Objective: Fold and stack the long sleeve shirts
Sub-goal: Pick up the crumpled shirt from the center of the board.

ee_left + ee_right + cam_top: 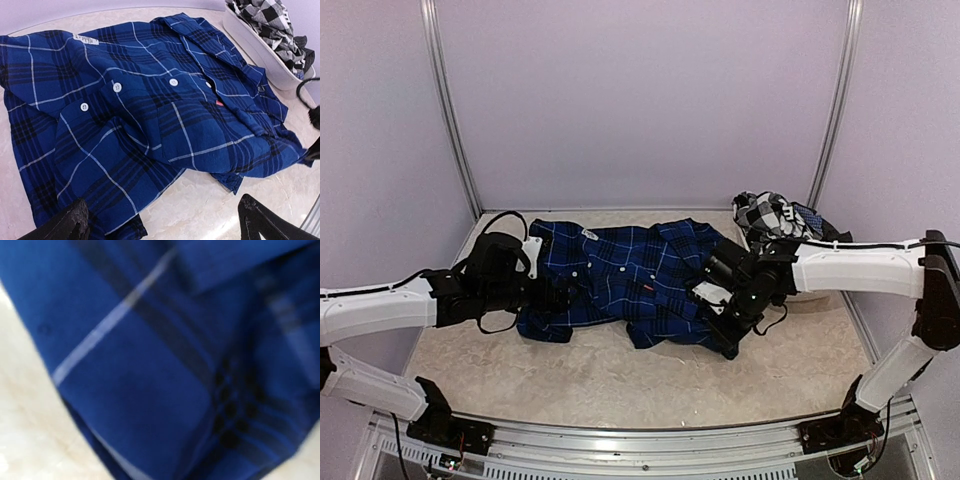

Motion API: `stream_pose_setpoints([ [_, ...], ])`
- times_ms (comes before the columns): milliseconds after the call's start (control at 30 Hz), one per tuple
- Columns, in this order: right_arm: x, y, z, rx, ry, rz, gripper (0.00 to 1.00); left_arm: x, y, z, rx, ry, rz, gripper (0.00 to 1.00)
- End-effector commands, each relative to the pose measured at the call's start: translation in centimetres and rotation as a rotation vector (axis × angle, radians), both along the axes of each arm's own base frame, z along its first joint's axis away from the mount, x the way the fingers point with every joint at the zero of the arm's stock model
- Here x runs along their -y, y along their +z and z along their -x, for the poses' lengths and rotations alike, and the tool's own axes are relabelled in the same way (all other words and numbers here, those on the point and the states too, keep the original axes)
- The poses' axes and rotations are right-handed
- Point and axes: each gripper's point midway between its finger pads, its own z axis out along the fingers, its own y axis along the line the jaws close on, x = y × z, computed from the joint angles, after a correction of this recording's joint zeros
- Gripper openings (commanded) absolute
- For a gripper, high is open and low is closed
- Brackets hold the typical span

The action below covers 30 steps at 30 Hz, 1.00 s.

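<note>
The royal blue plaid long sleeve shirt (620, 275) lies crumpled across the middle of the table, buttons up. My left gripper (563, 296) hovers at its left end and is open. In the left wrist view its fingertips (74, 221) stand wide apart over the shirt's (150, 110) lower hem and bare table. My right gripper (730, 343) is holding up the shirt's lower right edge. Blurred blue cloth (165, 365) fills the right wrist view and hides the fingers, which are shut on it. A black-and-white checked shirt (770, 215) is heaped at the back right.
The checked shirt sits in a white bin (260, 60) by the back right corner. Pale walls and metal posts (450, 110) enclose the table (620, 385). A black cable (775, 320) loops beside the right wrist.
</note>
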Motion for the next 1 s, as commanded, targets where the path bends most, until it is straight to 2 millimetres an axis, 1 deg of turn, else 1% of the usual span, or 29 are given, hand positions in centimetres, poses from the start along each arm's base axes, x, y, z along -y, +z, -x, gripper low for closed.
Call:
stream_pose_setpoints([
  [0, 1.1, 6.0, -2.2, 0.052, -0.066, -0.128, 0.0, 1.1, -2.7, 1.8, -0.049, -0.097, -0.065, 0.99],
  [33, 1.3, 7.0, -2.7, 0.066, -0.071, -0.149, 0.0, 1.3, -3.1, 1.9, -0.05, -0.098, -0.07, 0.99],
  [67, 1.6, 7.7, -3.0, 0.075, -0.076, -0.165, 0.0, 1.1, -3.9, 2.0, -0.063, -0.084, -0.087, 0.99],
  [133, 2.3, 8.9, -3.8, 0.097, -0.085, -0.178, 0.0, 0.3, -5.3, 1.6, -0.082, -0.028, -0.132, 0.98],
  [200, 3.2, 9.9, -4.6, 0.115, -0.107, -0.186, 0.0, -0.9, -6.8, 1.1, -0.099, 0.043, -0.203, 0.98],
  [267, 4.4, 11.1, -5.8, 0.139, -0.142, -0.196, 0.0, -1.6, -7.7, 0.9, -0.103, 0.078, -0.258, 0.98],
  [300, 4.9, 11.6, -6.3, 0.148, -0.157, -0.203, 0.0, -1.6, -8.3, 0.9, -0.113, 0.074, -0.279, 0.98],
  [400, 6.1, 12.6, -7.8, 0.168, -0.194, -0.229, 0.0, -1.4, -9.3, 0.8, -0.137, 0.07, -0.311, 0.97],
  [433, 6.6, 12.8, -8.3, 0.172, -0.208, -0.231, 0.0, -1.3, -10.0, 0.8, -0.152, 0.068, -0.324, 0.95],
  [500, 7.2, 13.0, -9.0, 0.178, -0.236, -0.237, 0.0, -0.8, -10.7, 0.8, -0.17, 0.053, -0.334, 0.92],
  [533, 7.4, 13.2, -9.4, 0.18, -0.252, -0.239, 0.0, -0.6, -11.4, 0.9, -0.189, 0.039, -0.342, 0.89],
  [600, 8.0, 13.6, -10.2, 0.194, -0.281, -0.241, 0.0, 0.2, -12.1, 1.3, -0.218, -0.003, -0.345, 0.8],
  [667, 8.5, 14.2, -11.1, 0.214, -0.309, -0.254, 0.0, 0.7, -12.8, 1.7, -0.246, -0.036, -0.354, 0.7],
  [767, 8.7, 15.3, -12.3, 0.242, -0.333, -0.289, 0.0, 1.7, -13.0, 1.9, -0.266, -0.078, -0.336, 0.46],
  [867, 8.9, 16.1, -13.4, 0.267, -0.345, -0.312, 0.0, 2.7, -12.2, 1.9, -0.267, -0.121, -0.296, 0.22],
  [933, 9.2, 16.6, -14.4, 0.288, -0.357, -0.322, 0.0, 2.9, -11.3, 1.5, -0.26, -0.132, -0.269, 0.06],
  [967, 9.4, 16.9, -14.8, 0.301, -0.365, -0.324, 0.0, 2.9, -10.6, 1.2, -0.254, -0.133, -0.252, 0.0],
])
